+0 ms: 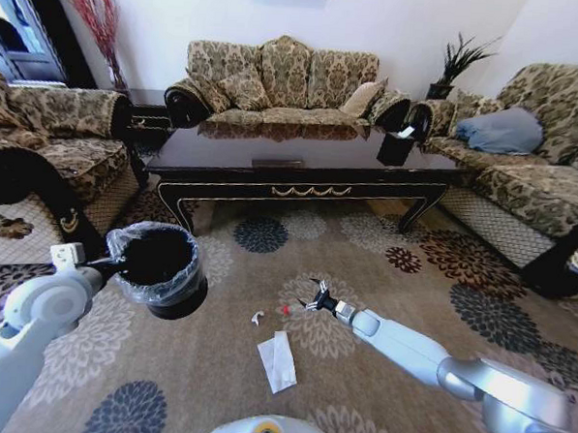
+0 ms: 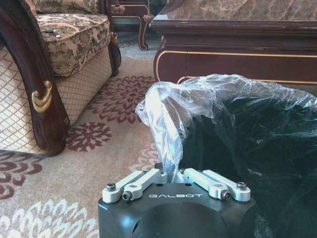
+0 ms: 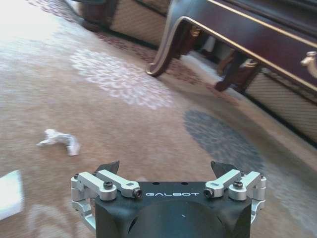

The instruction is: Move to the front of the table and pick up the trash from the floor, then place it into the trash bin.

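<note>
The right gripper (image 1: 314, 300) hangs low over the floor (image 1: 410, 310), wide open and holding nothing. A tiny red bit (image 1: 285, 309) and a white scrap (image 1: 257, 318) lie just beside it, the folded paper (image 1: 278, 359) nearby. The left gripper (image 2: 171, 176) pinches the trash bin (image 1: 160, 266) liner. No trash looks picked up yet.

Trash (image 1: 278, 359) on floor (image 1: 392, 280) before table (image 1: 302, 159)

A patterned sofa (image 1: 282, 80) stands against the far wall, with matching sofas at the left (image 1: 56, 136) and right (image 1: 534, 161). A grey cushion (image 1: 507, 131) lies on the right one. Red dried stems (image 1: 97, 22) and a dark potted plant (image 1: 457, 65) fill the far corners.
</note>
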Robot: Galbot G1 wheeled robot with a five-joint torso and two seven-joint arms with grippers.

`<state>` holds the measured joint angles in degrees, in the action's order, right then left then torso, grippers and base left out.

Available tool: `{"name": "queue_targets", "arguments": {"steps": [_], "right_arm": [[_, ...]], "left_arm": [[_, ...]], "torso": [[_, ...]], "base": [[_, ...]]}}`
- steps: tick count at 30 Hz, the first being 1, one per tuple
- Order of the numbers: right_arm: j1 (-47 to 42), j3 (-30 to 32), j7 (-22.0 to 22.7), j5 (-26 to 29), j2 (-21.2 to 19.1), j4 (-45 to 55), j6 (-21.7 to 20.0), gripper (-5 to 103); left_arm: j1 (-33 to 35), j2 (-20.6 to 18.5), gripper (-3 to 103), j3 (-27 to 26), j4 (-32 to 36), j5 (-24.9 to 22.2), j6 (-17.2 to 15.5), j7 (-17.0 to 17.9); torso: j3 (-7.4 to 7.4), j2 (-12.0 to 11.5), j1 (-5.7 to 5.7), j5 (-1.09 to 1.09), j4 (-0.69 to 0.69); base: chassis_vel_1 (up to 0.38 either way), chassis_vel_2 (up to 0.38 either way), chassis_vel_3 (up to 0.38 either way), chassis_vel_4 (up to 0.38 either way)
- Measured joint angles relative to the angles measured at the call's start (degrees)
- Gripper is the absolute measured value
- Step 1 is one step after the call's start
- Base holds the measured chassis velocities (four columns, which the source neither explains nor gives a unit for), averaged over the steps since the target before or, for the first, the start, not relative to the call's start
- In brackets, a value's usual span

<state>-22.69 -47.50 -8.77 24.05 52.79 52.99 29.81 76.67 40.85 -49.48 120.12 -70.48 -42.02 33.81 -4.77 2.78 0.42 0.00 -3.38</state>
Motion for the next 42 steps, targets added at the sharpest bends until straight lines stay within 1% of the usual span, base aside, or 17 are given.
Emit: {"name": "queue_targets", "arguments": {"steps": [1, 2, 3, 4, 5, 11, 13, 14, 15, 18, 19, 21, 26, 33, 37, 38, 42], "right_arm": [[0.1, -0.1, -1.0, 0.2, -0.1, -0.1, 0.3, 100], [0.2, -0.4, -3.6, 0.4, -0.4, -0.5, 1.1, 100], [0.2, -0.5, -4.9, 0.3, -0.5, -0.8, 1.6, 100], [0.2, -0.5, -4.9, 0.3, -0.5, -0.8, 1.6, 100], [0.3, -0.5, -7.1, -0.4, -0.5, -2.0, 2.7, 100], [0.9, -0.3, -9.4, -5.0, 0.3, -7.5, 4.6, 100], [1.2, -0.2, -7.7, -7.0, 0.9, -9.2, 4.4, 100], [1.2, -0.2, -7.7, -7.0, 0.9, -9.2, 4.4, 100], [1.6, -0.2, -5.1, -8.6, 1.4, -10.6, 3.7, 100], [2.3, -0.2, -2.4, -12.1, 2.5, -13.1, 2.6, 100], [2.3, -0.2, -2.4, -12.1, 2.5, -13.1, 2.6, 100], [2.6, 0.0, -1.0, -14.8, 3.5, -15.2, 2.2, 100], [2.7, -0.1, -0.4, -16.9, 4.9, -17.5, 2.0, 100], [2.5, -0.8, -0.4, -17.6, 6.9, -20.2, 2.1, 100], [2.7, -1.0, -0.4, -18.0, 9.1, -22.7, 2.2, 100], [2.8, -1.3, 0.3, -18.4, 10.9, -24.4, 1.6, 100], [2.8, -1.6, 1.1, -19.0, 12.5, -25.6, 0.8, 100]], "left_arm": [[0.0, -0.1, 4, 0.0, 0.0, 0.0, 0.0, 0.0], [0.0, -0.2, 4, -0.1, 0.0, -0.1, 0.0, 0.1], [0.0, -0.2, 4, -0.1, 0.0, -0.1, 0.0, 0.1], [0.0, -0.2, 4, -0.1, 0.0, -0.1, 0.0, 0.1], [0.0, -0.3, 4, -0.2, 0.0, -0.1, 0.0, 0.1], [1.2, -0.2, 4, -0.9, 0.6, -0.1, -0.1, 0.2], [1.6, -0.1, 4, -1.2, 0.8, -0.1, -0.1, 0.2], [1.6, -0.1, 4, -1.2, 0.8, -0.1, -0.1, 0.2], [2.0, 0.0, 4, -1.5, 1.1, -0.1, -0.1, 0.2], [2.8, 0.1, 4, -1.9, 1.7, -0.1, -0.1, 0.2], [2.8, 0.1, 4, -1.9, 1.7, -0.1, -0.1, 0.2], [3.3, 0.2, 4, -2.3, 2.1, -0.1, -0.1, 0.2], [3.9, -0.1, 4, -3.0, 2.5, -0.1, -0.1, 0.3], [4.0, -0.2, 4, -3.3, 2.5, -0.2, -0.1, 0.3], [3.9, -0.3, 4, -3.3, 2.5, -0.3, -0.1, 0.3], [3.7, -0.6, 4, -3.2, 2.3, -0.4, -0.1, 0.3], [3.4, -0.9, 4, -3.1, 2.1, -0.5, -0.1, 0.4]], "torso": [[0.00, 0.0, 0.00, 0.00, 0.00], [0.00, 0.0, 0.00, 0.00, -0.01], [0.00, 0.0, 0.00, 0.00, -0.01], [0.00, 0.0, 0.00, 0.00, -0.01], [0.00, 0.0, 0.00, 0.00, -0.01], [0.00, 0.0, 0.00, 0.00, -0.01], [0.00, 0.0, 0.00, 0.00, -0.01], [0.00, 0.0, 0.00, 0.00, -0.01], [0.00, 0.0, 0.00, 0.00, -0.01], [0.00, 0.0, 0.00, 0.00, 0.00], [0.00, 0.0, 0.00, 0.00, 0.00], [0.00, 0.0, 0.00, 0.00, -0.01], [0.00, 0.0, 0.00, 0.00, -0.01], [0.00, 0.0, 0.00, -0.01, -0.01], [0.00, 0.0, 0.00, -0.01, 0.00], [0.00, 0.0, 0.00, -0.01, 0.00], [0.00, 0.0, 0.00, -0.01, -0.01]], "base": [[0.000, 0.000, 0.000, 0.000], [0.000, 0.000, 0.000, 0.000], [0.000, 0.000, 0.000, 0.000], [0.000, 0.000, 0.000, 0.000], [0.000, 0.000, 0.000, 0.000], [0.000, 0.000, 0.000, 0.000], [0.000, 0.000, 0.000, 0.000], [0.000, 0.000, 0.000, 0.000], [0.000, 0.000, 0.000, 0.000], [0.000, 0.000, 0.000, 0.000], [0.000, 0.000, 0.000, 0.000], [0.000, 0.000, 0.000, 0.000], [0.000, 0.000, 0.000, 0.000], [0.000, 0.000, 0.000, 0.000], [0.000, 0.000, 0.000, 0.000], [0.000, 0.000, 0.000, 0.000], [0.000, 0.000, 0.000, 0.000]]}}
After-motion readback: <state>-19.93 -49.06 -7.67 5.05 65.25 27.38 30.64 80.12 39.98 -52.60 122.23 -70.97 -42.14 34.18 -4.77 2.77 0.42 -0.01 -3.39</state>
